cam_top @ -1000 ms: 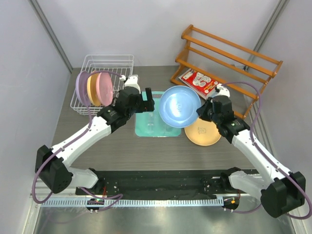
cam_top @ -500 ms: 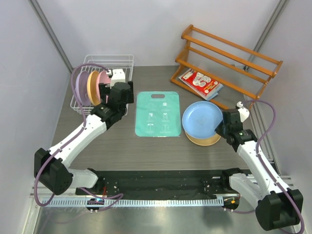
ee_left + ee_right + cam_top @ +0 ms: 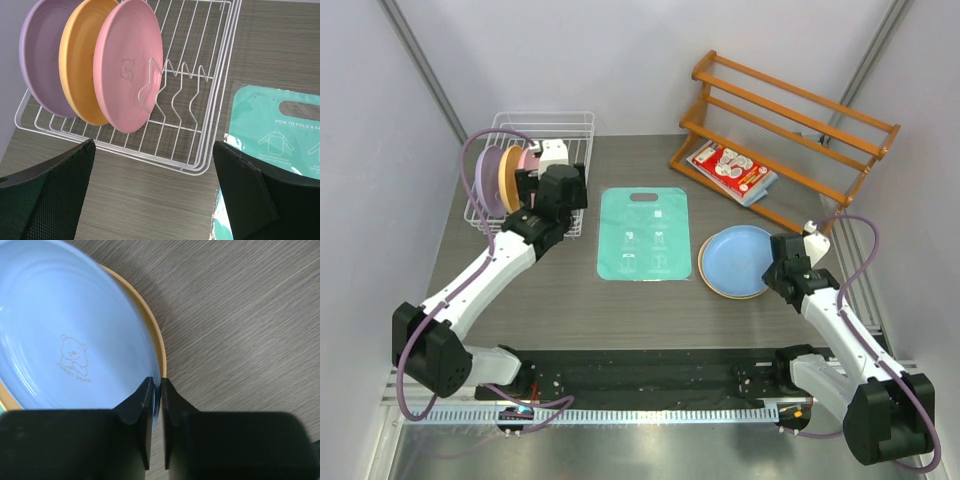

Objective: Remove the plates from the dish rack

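Blue plate (image 3: 60,335) (bear print) stacked on orange plate (image 3: 156,346).

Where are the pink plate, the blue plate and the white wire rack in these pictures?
pink plate (image 3: 127,70): left wrist view, middle of its face.
blue plate (image 3: 738,258): top view, middle of its face.
white wire rack (image 3: 175,162): left wrist view, near rim wires.

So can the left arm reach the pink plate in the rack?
Probably yes. The left gripper is open and faces the pink plate, which stands frontmost in the rack, with nothing between them.
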`<state>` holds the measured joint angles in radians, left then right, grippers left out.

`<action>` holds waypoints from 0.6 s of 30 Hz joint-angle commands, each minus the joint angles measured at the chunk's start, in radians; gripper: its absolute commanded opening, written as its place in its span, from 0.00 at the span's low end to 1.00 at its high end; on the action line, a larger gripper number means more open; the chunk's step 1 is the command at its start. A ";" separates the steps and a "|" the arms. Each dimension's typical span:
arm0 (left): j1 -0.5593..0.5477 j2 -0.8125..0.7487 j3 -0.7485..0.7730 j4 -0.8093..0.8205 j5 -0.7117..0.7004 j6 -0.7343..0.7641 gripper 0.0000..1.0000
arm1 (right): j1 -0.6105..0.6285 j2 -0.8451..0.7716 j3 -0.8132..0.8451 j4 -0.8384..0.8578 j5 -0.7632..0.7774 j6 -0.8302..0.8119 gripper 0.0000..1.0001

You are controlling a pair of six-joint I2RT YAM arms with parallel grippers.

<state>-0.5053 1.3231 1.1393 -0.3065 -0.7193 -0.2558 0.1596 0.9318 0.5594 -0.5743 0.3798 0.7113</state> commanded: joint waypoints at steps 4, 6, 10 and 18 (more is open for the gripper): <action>0.036 0.013 0.011 0.033 0.040 -0.028 0.99 | -0.006 0.003 0.010 0.085 -0.012 -0.004 0.71; 0.042 0.014 0.014 0.029 0.043 -0.028 0.99 | -0.005 -0.010 0.022 0.083 -0.010 -0.015 0.86; 0.063 0.022 0.017 0.033 0.050 -0.028 0.99 | -0.005 -0.040 0.089 0.028 0.040 -0.050 0.93; 0.166 0.123 0.046 0.099 0.038 0.015 1.00 | -0.005 -0.110 0.220 -0.003 0.073 -0.136 0.94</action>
<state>-0.3717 1.3911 1.1412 -0.2840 -0.6579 -0.2710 0.1596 0.8459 0.7166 -0.5812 0.4232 0.6250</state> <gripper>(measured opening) 0.994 0.933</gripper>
